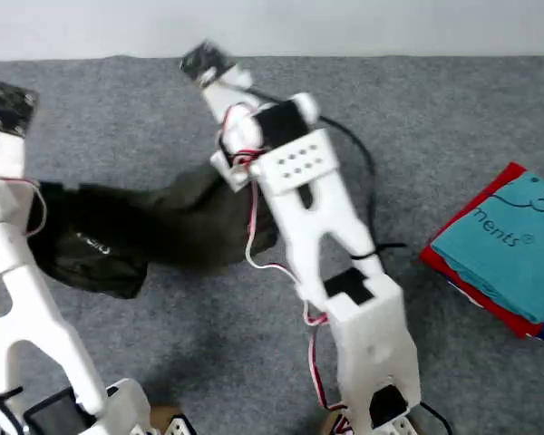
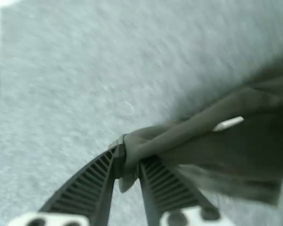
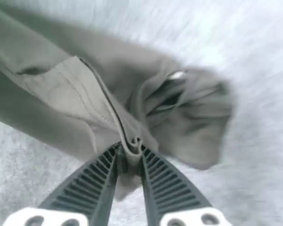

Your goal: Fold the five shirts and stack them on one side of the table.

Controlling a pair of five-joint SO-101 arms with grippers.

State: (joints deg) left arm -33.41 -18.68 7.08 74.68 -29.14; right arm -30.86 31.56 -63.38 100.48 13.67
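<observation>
Both arms grip a dark olive shirt (image 1: 177, 227) on the grey table (image 1: 435, 127).
Left gripper (image 2: 129, 160) and right gripper (image 3: 129, 153) each clamp a fold of it, crumpled between the arms; a folded stack (image 1: 499, 245), teal on top, sits at the table's right edge.

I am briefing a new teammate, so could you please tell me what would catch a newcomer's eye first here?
Most striking is the dark olive cloth shirt, bunched left of centre on the grey felt-covered table. The left claw and right claw are each shut on a fold of it. At the table's right edge lies a folded stack of shirts, teal on top of red and blue.
</observation>
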